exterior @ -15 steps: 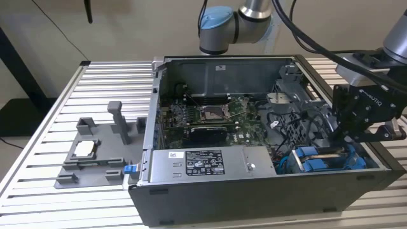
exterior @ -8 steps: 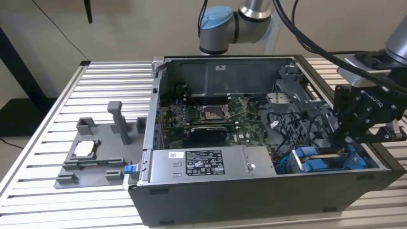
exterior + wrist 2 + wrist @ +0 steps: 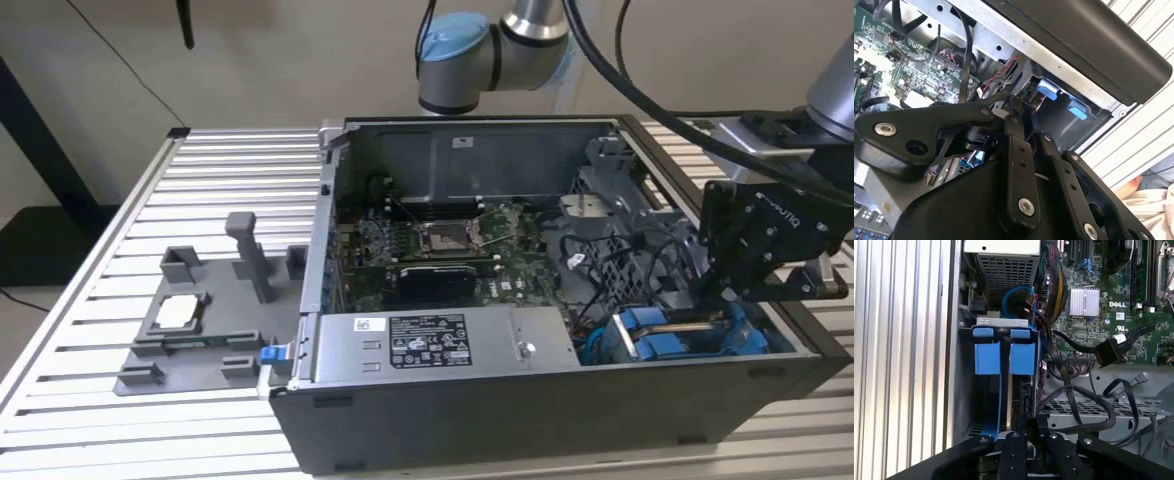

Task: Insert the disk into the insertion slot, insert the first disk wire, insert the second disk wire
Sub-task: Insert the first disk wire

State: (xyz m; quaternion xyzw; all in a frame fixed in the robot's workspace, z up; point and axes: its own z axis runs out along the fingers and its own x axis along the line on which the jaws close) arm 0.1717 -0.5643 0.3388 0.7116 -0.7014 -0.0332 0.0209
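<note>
Marking one insertion slot [image 3: 966,390]: two broad blue tabs [image 3: 987,358].

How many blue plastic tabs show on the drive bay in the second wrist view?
2. One blue tab and a second blue tab sit side by side on the drive bay, next to the computer case's black edge. More may be hidden.

I can't read the print on the white label [image 3: 427,342] of the grey metal power-supply box [image 3: 541,345], lower centre of the exterior view; the green circuit board [image 3: 1089,330] in the first wrist view bears a white maker's mark.
</note>
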